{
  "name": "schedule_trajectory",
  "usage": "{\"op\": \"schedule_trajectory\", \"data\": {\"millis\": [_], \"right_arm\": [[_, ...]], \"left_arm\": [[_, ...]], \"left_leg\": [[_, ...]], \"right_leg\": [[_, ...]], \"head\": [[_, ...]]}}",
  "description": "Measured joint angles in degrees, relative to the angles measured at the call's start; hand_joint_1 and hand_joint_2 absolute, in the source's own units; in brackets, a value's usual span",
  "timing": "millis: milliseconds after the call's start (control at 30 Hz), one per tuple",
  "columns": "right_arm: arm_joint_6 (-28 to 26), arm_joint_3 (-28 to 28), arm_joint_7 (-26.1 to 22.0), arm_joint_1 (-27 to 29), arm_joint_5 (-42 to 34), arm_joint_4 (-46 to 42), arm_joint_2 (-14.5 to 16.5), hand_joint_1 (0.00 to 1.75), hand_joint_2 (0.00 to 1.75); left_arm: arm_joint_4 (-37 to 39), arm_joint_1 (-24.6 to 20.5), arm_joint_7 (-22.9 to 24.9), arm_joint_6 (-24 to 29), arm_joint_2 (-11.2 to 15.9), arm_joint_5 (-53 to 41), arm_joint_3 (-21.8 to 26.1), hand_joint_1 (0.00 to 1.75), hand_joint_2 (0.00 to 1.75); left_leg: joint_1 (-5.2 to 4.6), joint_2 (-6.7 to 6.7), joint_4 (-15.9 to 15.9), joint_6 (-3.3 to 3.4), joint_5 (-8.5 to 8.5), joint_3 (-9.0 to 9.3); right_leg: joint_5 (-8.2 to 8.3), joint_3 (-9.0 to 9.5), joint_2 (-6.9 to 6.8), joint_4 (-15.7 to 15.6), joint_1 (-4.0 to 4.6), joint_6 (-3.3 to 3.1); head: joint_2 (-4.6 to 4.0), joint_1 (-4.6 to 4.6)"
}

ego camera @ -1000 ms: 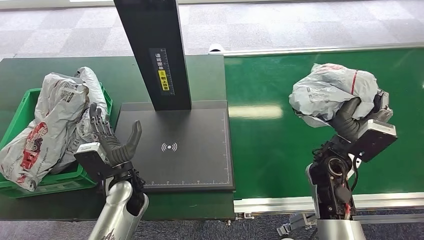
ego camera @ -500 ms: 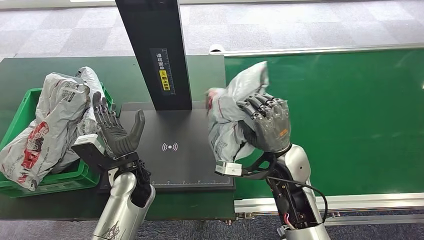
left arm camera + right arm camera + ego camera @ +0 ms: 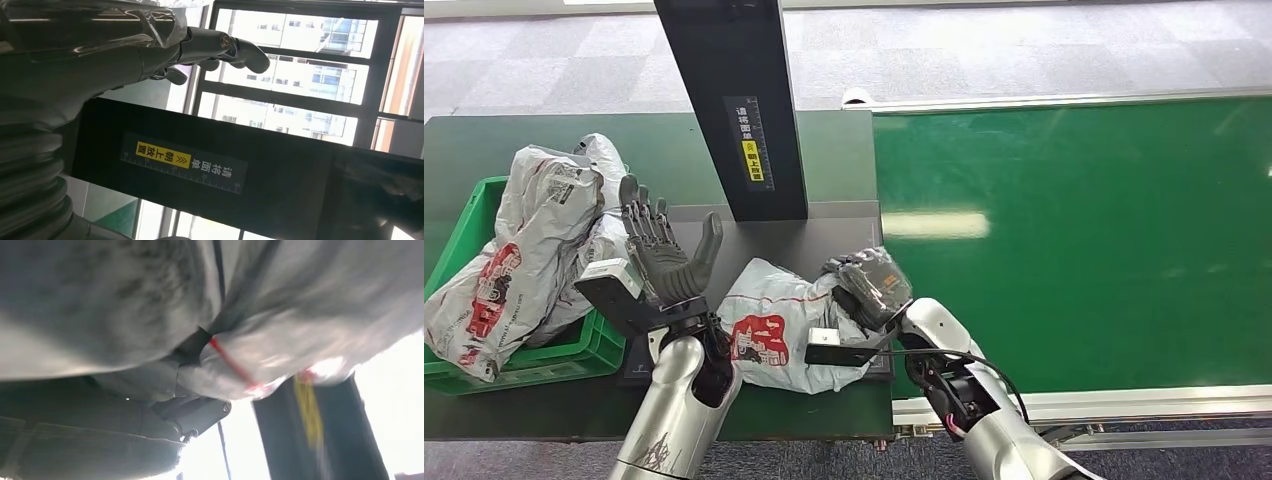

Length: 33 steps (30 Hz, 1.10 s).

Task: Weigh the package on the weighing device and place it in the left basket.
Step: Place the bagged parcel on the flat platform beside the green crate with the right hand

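package [image 3: 774,325] in right hand above scale platform [image 3: 844,228], basket [image 3: 484,190] to its left

Dark green table [image 3: 514,140] at left, carrying two things. A green plastic basket [image 3: 594,350] sits at its left end, heaped with grey mailer bags [image 3: 534,230] printed in red and black. Just beside the basket stands the black weighing device [image 3: 824,228], a flat platform with a tall black column [image 3: 729,100] rising from its rear edge; the column bears a label with a yellow patch [image 3: 751,160]. A grey package [image 3: 774,335] with red print is in the right hand, being brought down over the platform. Adjoining the table on the right, a bright green conveyor belt [image 3: 1074,230] with a silver side rail [image 3: 1124,403] along its near edge. Grey carpet-tile floor [image 3: 1024,45] beyond.
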Motion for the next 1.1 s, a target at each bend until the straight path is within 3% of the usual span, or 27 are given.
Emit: {"op": "schedule_trajectory", "data": {"millis": [100,200,267,400,467,533,600,933,1100], "right_arm": [[18.07,2.77,4.18,-1.29,-0.76,3.69,0.1,1.75,1.75],[28.15,4.58,8.75,-3.67,-1.87,5.53,0.54,1.75,1.75],[29.72,5.39,11.13,-4.71,-3.37,6.21,0.78,1.75,1.75],[26.06,5.0,14.57,-5.12,-9.11,6.56,0.57,1.75,1.75],[24.98,3.98,15.61,-5.3,-12.37,6.64,0.08,1.12,1.75],[24.06,2.59,15.92,-5.48,-15.86,6.61,-0.5,0.25,1.75],[23.25,0.32,15.61,-5.58,-19.81,6.32,-1.09,0.0,1.75],[24.31,-13.95,12.9,-4.55,-42.72,0.34,-2.39,0.0,1.75],[25.88,-17.33,12.37,-2.5,-46.72,-2.91,-2.83,0.0,1.75]], "left_arm": [[0.55,-0.75,0.01,0.02,0.13,0.16,-0.04,0.0,1.75],[1.56,-1.65,0.01,0.5,0.29,0.3,0.02,0.0,1.75],[2.22,-2.2,0.01,1.15,0.34,0.34,0.03,0.0,1.75],[2.62,-2.13,0.01,2.1,0.68,0.34,0.08,0.0,1.75],[2.61,-1.53,0.0,2.21,0.96,0.33,0.07,0.0,1.75],[2.53,-0.63,0.01,2.22,1.25,0.26,0.04,0.0,1.75],[2.21,0.39,0.01,2.22,1.51,0.1,0.0,0.0,1.75],[1.22,2.51,0.0,3.28,2.21,-0.2,-0.42,0.0,1.75],[1.58,2.47,0.01,2.2,2.54,0.17,-1.32,0.0,1.75]], "left_leg": [[0.0,0.02,0.0,0.0,-0.01,0.03],[0.0,0.22,-0.01,-0.02,-0.05,0.26],[0.0,0.25,-0.02,-0.03,-0.07,0.4],[0.0,0.23,-0.02,-0.01,-0.05,0.46],[0.0,0.22,-0.02,0.0,-0.02,0.46],[-0.01,0.22,-0.01,0.0,0.0,0.45],[-0.01,0.21,0.0,0.0,0.0,0.44],[-0.01,0.19,0.0,0.01,-0.03,0.28],[-0.01,0.19,0.0,0.01,-0.03,0.27]], "right_leg": [[0.0,0.0,0.03,0.0,0.0,0.0],[-0.01,0.12,0.27,0.0,0.01,-0.01],[-0.02,0.27,0.32,-0.01,0.01,-0.01],[0.0,0.37,0.3,-0.01,0.01,-0.02],[0.03,0.39,0.28,-0.01,0.01,-0.01],[0.05,0.4,0.27,-0.01,0.0,0.0],[0.05,0.39,0.26,-0.01,-0.01,0.01],[0.03,0.24,0.23,-0.01,-0.01,0.02],[0.03,0.21,0.23,-0.01,-0.01,0.02]], "head": [[0.0,-0.01],[0.01,-0.01],[0.01,0.0],[0.0,0.0],[0.0,0.01],[0.01,0.01],[0.0,0.0],[0.01,0.0],[0.01,0.0]]}}
